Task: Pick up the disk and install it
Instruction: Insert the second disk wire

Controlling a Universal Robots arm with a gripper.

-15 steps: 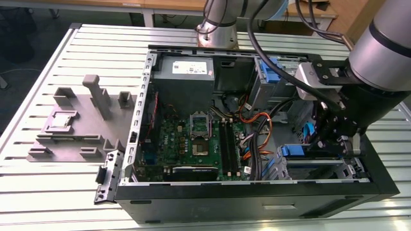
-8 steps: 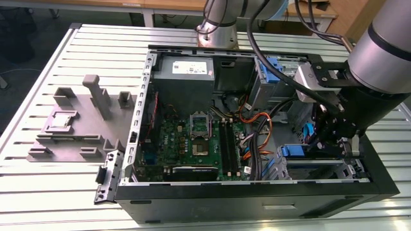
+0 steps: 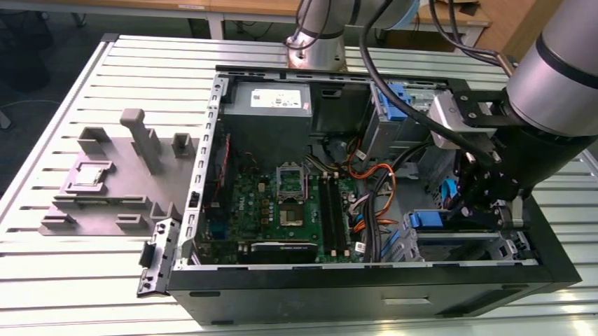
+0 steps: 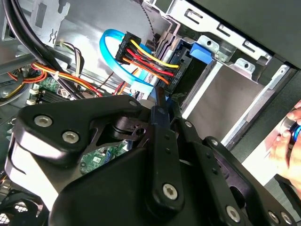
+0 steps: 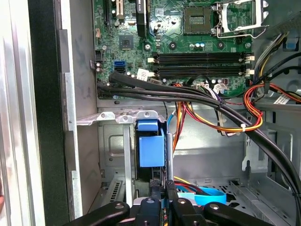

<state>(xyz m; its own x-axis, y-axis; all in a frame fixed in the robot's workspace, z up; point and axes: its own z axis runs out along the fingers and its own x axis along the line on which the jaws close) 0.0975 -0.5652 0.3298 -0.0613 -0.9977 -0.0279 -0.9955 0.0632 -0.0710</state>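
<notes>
claw [image 5: 164,193] shut beside disk [image 5: 151,146] in drive cage [image 5: 113,141]

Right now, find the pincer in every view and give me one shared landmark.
Exterior view: pincer at that view's right, inside the open computer case.
Second wrist view: pincer in the foreground, pointing toward the red-and-yellow cable plug.
First wrist view: pincer near the blue plastic piece.
Shared landmark: green motherboard.

cables [image 5: 207,101] crossing case interior, drive cage [image 5: 113,150] beside
</notes>
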